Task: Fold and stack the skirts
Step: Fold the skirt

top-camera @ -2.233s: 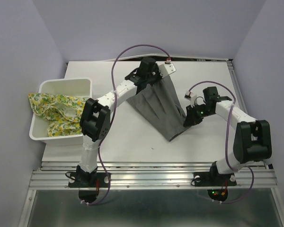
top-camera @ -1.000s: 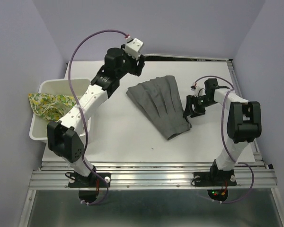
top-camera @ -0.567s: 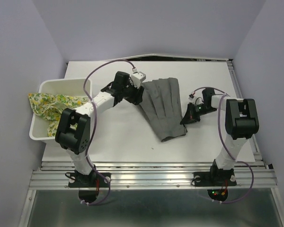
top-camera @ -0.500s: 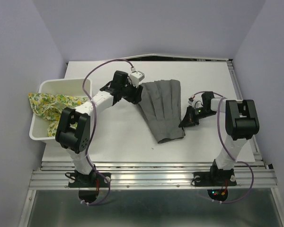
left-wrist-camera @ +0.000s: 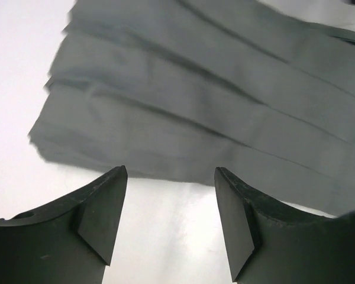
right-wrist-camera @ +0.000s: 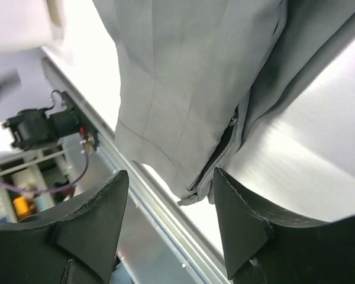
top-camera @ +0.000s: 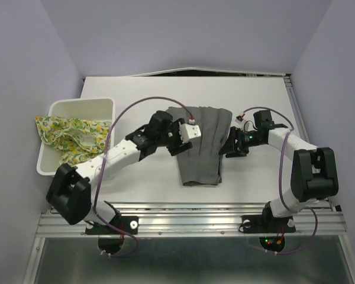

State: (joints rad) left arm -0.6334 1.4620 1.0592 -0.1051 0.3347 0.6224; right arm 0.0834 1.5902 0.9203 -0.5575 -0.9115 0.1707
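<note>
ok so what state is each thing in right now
grey skirt, lying flat on the table, pleats showing, not gripped
basket, upright on the table
lemon-print skirt, crumpled in the basket, hanging over its left rim
left end effector, open, empty
right end effector, open, empty

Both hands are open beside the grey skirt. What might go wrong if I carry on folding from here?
The near hem of the grey skirt lies close to the front edge of the table; a pull that way might drag it over.
The left hand and right hand flank it, open; closing may pinch only one layer.
The lemon skirt hangs over the basket and might slip out.
</note>
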